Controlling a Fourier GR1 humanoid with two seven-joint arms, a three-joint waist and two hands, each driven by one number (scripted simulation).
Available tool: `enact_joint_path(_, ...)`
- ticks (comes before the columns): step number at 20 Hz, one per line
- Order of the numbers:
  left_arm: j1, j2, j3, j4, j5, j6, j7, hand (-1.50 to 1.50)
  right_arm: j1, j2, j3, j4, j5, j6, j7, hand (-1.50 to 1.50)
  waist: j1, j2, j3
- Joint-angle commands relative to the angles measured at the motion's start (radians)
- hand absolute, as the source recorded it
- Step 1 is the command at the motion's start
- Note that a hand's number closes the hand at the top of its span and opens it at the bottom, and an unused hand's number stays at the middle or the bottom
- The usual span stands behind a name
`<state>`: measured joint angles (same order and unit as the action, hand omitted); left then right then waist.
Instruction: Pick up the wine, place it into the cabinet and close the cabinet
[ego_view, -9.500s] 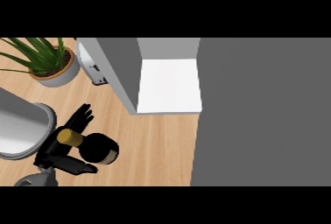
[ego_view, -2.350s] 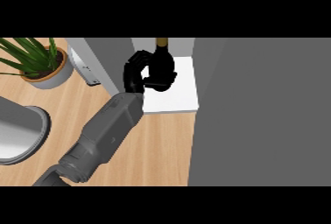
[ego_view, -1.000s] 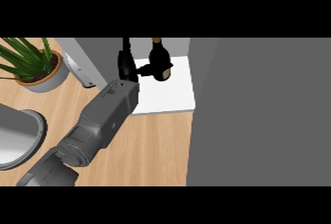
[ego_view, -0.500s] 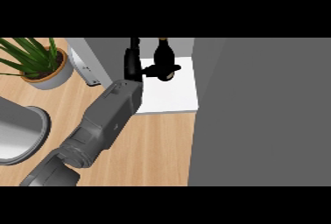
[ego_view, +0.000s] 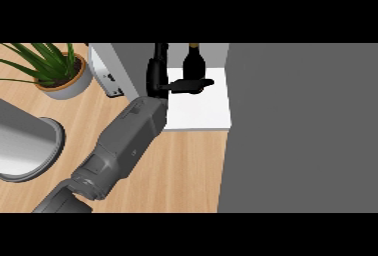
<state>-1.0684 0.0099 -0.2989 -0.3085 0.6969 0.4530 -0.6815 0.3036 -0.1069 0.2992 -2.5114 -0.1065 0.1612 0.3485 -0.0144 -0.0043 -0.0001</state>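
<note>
The dark wine bottle (ego_view: 193, 61) stands upright at the back of the open cabinet, on its white shelf (ego_view: 199, 112). My left hand (ego_view: 159, 82) reaches into the cabinet just left of the bottle. Its fingers (ego_view: 159, 57) point straight to the back, apart from the glass. The thumb (ego_view: 193, 85) sticks out to the right across the bottle's foot. The hand is open and holds nothing. The cabinet door (ego_view: 111, 67) stands swung open at the right. My right hand shows nowhere.
A potted green plant (ego_view: 55, 75) stands at the back left on the wooden counter (ego_view: 188, 170). A large round grey metal vessel (ego_view: 22, 142) sits at the left edge. A dark grey surface (ego_view: 303, 130) fills the right side.
The fingers have come off the bottle and straightened to its left. The bottle stays standing at the back of the shelf. The forearm has barely shifted.
</note>
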Motion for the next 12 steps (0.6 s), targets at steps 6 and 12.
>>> enact_joint_path(6,0.141,0.025,-0.044,-0.272,-0.035,0.006,0.054,-1.50,0.071,-0.006,0.030,-0.202,-0.026,-0.023,0.064,-1.50,0.024,-0.011,0.000)
enact_joint_path(12,0.277,0.056,-0.103,-0.520,-0.062,0.051,0.161,-1.50,0.047,-0.022,0.015,-0.177,-0.030,-0.027,0.067,-1.50,0.026,-0.008,0.000)
